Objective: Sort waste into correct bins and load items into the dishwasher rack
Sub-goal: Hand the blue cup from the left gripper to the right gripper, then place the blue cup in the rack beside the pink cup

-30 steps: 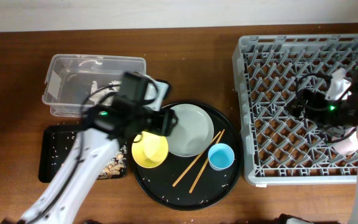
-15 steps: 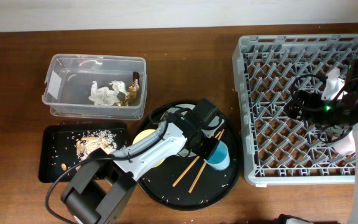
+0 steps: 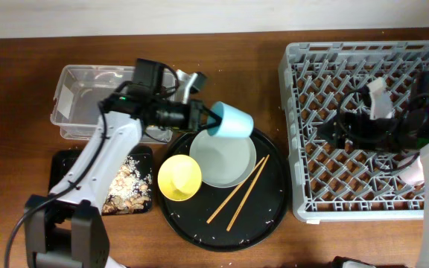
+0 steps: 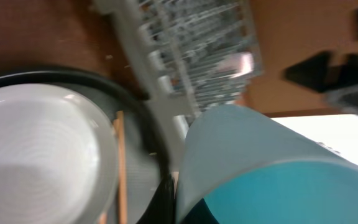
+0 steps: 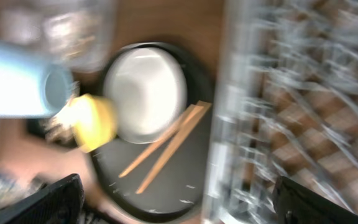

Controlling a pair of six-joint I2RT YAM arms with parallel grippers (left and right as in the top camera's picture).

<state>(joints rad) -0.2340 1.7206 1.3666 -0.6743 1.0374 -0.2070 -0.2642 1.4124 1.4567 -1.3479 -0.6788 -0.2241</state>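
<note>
Left end effector (image 3: 208, 119), cup (image 3: 231, 121) above plate (image 3: 226, 164)

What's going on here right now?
The left gripper holds the light-blue cup, tilted and lifted above the far edge of the round black tray. The plate, yellow bowl and chopsticks lie on that tray. The right gripper hovers open and empty over the dishwasher rack.

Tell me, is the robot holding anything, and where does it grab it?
The left tool holds the light-blue cup by its rim, tipped sideways above the plate. The right tool holds nothing.
</note>
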